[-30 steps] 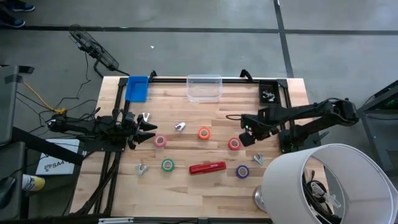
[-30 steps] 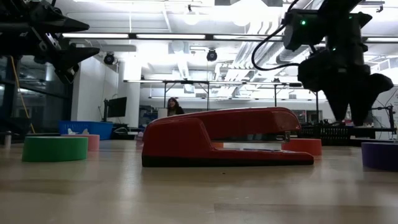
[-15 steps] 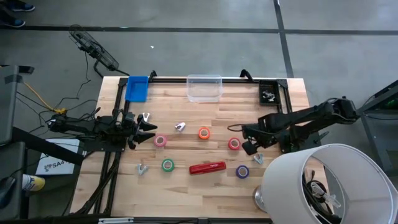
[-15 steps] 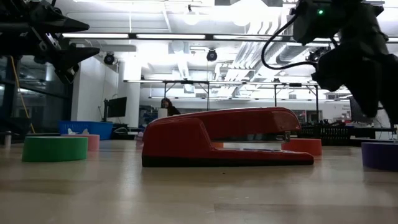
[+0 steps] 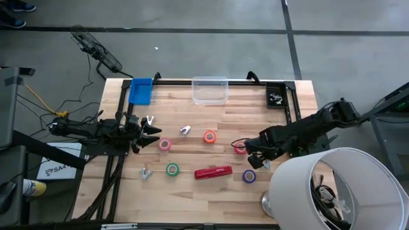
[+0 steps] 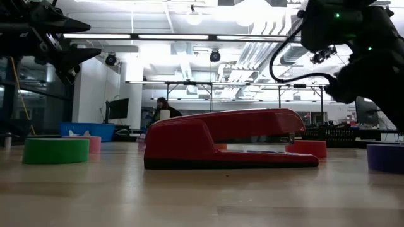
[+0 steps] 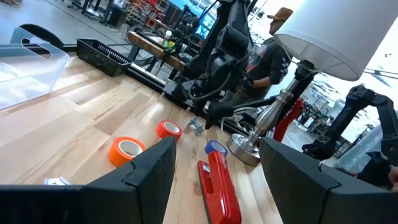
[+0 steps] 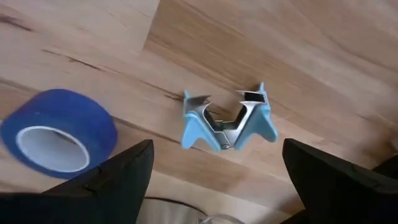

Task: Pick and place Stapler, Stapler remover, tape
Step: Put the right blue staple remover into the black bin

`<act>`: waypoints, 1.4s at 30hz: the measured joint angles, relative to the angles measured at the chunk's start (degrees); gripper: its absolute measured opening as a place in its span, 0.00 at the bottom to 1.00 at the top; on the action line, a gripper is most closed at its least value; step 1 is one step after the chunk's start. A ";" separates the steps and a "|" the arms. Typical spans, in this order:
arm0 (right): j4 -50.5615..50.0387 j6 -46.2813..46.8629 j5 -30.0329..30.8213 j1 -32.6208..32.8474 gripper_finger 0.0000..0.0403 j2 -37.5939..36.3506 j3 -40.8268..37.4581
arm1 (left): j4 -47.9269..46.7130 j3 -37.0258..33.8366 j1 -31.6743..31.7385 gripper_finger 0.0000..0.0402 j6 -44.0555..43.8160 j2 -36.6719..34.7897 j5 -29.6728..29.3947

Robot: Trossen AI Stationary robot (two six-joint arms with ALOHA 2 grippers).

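The red stapler (image 5: 213,172) lies flat near the front edge of the desk (image 5: 192,204), about in the middle. A green tape roll (image 5: 172,169) sits to its left and a blue-purple tape roll (image 5: 249,176) to its right. A small silvery stapler remover (image 5: 146,173) lies left of the green roll.

The right hand (image 5: 254,152) hangs low over the right side of the desk, just behind the blue-purple roll. Its 2 fingers are spread wide and hold nothing. In the right wrist view a stapler remover with light blue grips (image 8: 228,121) lies on the wood between them.

A red tape roll (image 5: 239,147) sits beside that hand. Farther back lie an orange roll (image 5: 209,137) and a pink roll (image 5: 165,145).

The left hand (image 5: 153,135) waits at the left side, open and empty.

At the back edge sit a clear tub (image 5: 209,90), a blue bin (image 5: 140,91) and what looks like a black tray (image 5: 277,94).
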 joint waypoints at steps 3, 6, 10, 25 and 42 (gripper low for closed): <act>0.02 -0.12 1.59 0.06 0.86 1.43 0.00 | 0.00 -0.02 0.00 0.57 0.01 0.01 0.01; 0.35 -1.42 2.35 -0.19 0.86 2.66 0.00 | 0.01 -0.02 0.00 0.57 0.01 0.01 -0.01; 1.50 -3.74 2.90 -0.20 0.86 4.72 0.00 | 0.00 0.00 0.00 0.57 0.01 -0.01 0.00; 3.22 -4.44 2.80 -0.64 0.76 7.07 0.00 | 0.02 -0.02 0.00 0.57 0.01 -0.01 0.00; 2.29 -4.23 2.79 -2.05 0.39 7.02 0.06 | 0.02 -0.02 0.00 0.57 -0.01 -0.01 -0.01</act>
